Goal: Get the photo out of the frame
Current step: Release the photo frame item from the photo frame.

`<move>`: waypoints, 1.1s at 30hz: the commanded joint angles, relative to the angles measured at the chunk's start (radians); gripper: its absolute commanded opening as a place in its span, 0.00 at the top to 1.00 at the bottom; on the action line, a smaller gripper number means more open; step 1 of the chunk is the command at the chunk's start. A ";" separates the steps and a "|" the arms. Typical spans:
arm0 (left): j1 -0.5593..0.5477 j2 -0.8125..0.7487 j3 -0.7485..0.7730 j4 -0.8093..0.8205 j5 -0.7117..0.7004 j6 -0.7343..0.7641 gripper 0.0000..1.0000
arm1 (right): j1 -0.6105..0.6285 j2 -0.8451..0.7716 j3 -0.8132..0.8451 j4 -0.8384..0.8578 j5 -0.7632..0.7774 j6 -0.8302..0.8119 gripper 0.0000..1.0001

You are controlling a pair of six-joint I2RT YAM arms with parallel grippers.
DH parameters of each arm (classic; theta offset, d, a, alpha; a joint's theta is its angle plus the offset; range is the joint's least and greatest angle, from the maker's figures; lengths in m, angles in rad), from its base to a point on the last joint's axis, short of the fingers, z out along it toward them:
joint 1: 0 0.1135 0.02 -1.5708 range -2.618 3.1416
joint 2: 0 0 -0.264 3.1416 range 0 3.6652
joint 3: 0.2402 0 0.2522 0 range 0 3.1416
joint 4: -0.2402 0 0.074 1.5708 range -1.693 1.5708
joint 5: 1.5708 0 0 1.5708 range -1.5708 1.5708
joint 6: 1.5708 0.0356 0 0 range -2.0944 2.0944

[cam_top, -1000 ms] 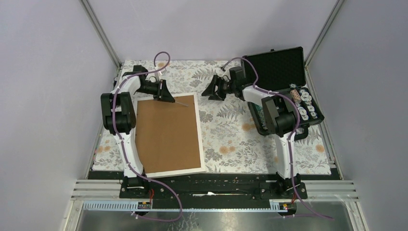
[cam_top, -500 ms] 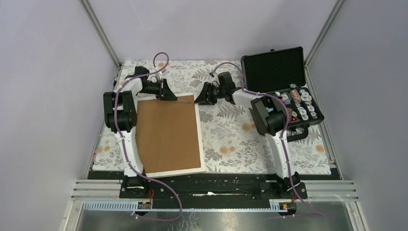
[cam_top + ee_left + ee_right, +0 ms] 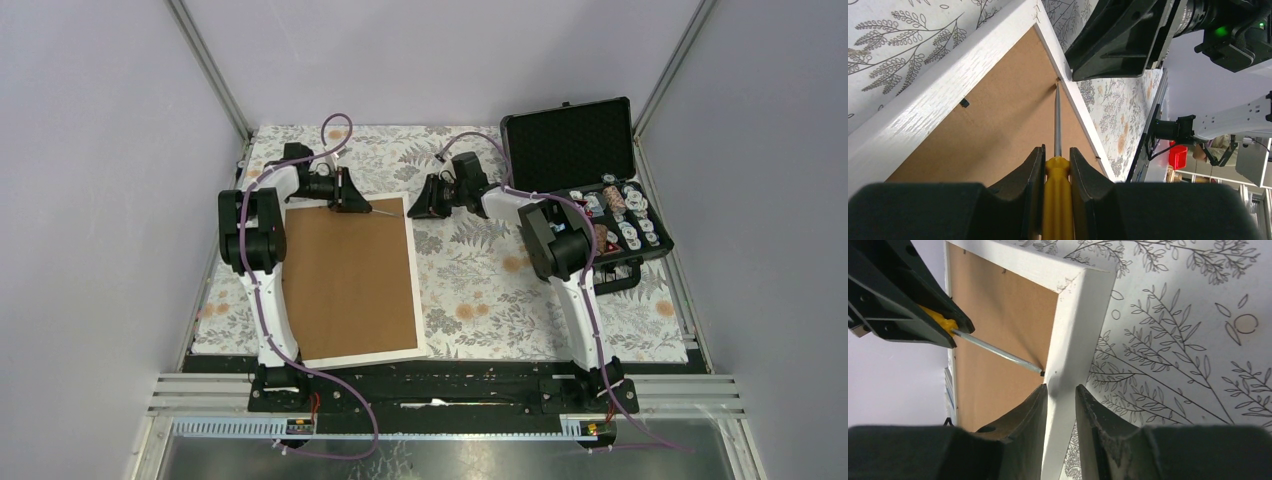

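My right claw (image 3: pixel 1062 390) has moved a short way left to the far right corner of the frame (image 3: pixel 350 280). Its fingers (image 3: pixel 1028 410), wide a second ago, have closed in on either side of the white border (image 3: pixel 1068 340) there. The right arm (image 3: pixel 550 245) came left with it, uncovering more of the case's contents. My left claw (image 3: pixel 1056 149) has edged right, and the screwdriver (image 3: pixel 1057 115) tip has slid toward that same corner, now at the border's inner edge.
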 commanded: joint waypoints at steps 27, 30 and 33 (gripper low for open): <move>-0.146 -0.140 -0.123 0.306 -0.122 -0.327 1.00 | 0.082 0.071 0.051 -0.012 0.038 -0.059 0.87; -0.176 -0.166 -0.141 0.343 -0.130 -0.368 1.00 | 0.085 0.074 0.050 -0.012 0.035 -0.053 0.88; -0.206 -0.186 -0.164 0.386 -0.131 -0.413 1.00 | 0.085 0.075 0.047 -0.012 0.035 -0.049 0.88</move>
